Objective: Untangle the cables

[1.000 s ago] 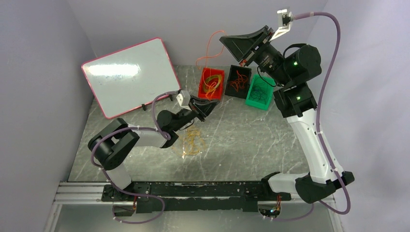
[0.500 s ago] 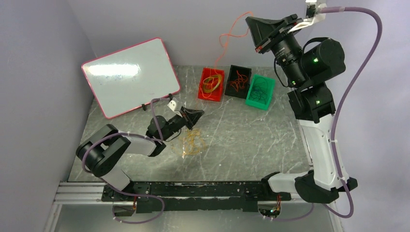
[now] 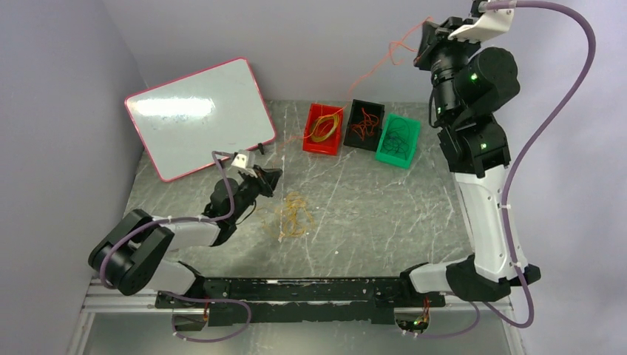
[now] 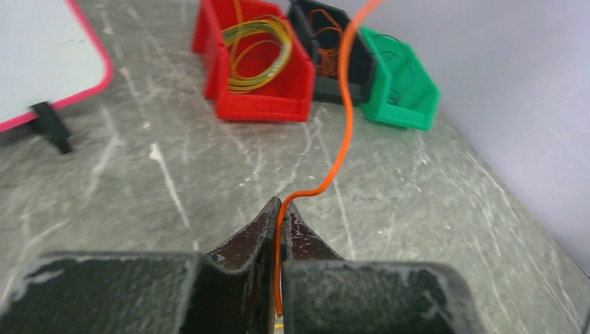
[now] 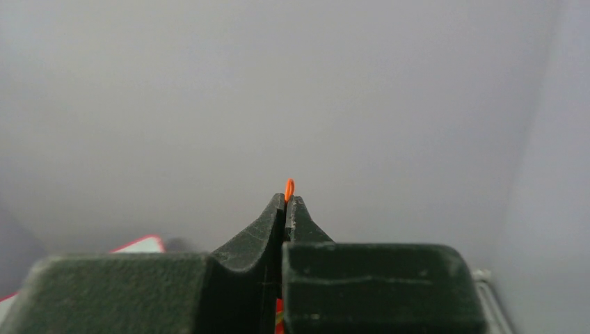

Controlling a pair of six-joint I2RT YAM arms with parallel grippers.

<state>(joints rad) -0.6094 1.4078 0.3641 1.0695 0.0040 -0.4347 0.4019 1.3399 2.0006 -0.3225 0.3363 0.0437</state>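
Your left gripper [image 4: 280, 203] is clamped on an orange cable [image 4: 350, 118], low over the table [image 3: 384, 214]. Your right gripper [image 5: 286, 198], high by the back wall, pinches the same cable's far end, so it runs between them above the red bin [image 3: 319, 148]. The other cables [image 3: 290, 218] lie in a loose yellowish tangle on the table just beside your left gripper.

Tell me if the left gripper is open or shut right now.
Shut. In the left wrist view the left gripper has its jaws pressed together, pinching an orange cable that rises away from them.
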